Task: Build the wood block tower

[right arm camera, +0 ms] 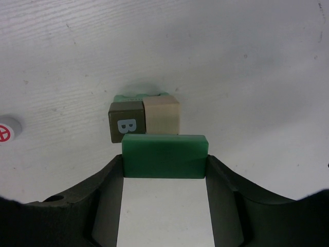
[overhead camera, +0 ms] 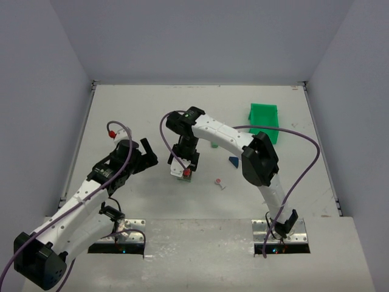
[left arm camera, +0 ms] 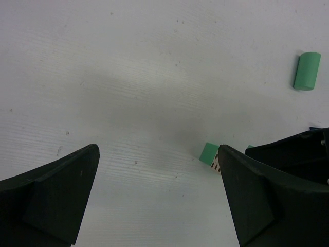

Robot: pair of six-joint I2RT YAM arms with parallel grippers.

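Observation:
My right gripper [right arm camera: 164,160] is shut on a dark green flat block [right arm camera: 164,156], which spans the gap between its fingers. Just beyond and below it stand a dark olive cube marked "B" [right arm camera: 126,127] and a tan cube [right arm camera: 161,116], side by side on a green block [right arm camera: 139,96]. From above, the right gripper [overhead camera: 184,163] hangs over this small stack [overhead camera: 182,174] at the table's middle. To the stack's left, my left gripper [overhead camera: 148,154] is open and holds nothing. Its wrist view shows bare table between the fingers [left arm camera: 61,190] and a green block [left arm camera: 208,153] by the right finger.
A bright green bin [overhead camera: 264,120] stands at the back right. A dark blue wedge [overhead camera: 234,160] and a light green piece [overhead camera: 214,145] lie right of the stack. A small white piece with a red mark [overhead camera: 220,183] lies nearer the front. A green cylinder [left arm camera: 307,71] lies on its side.

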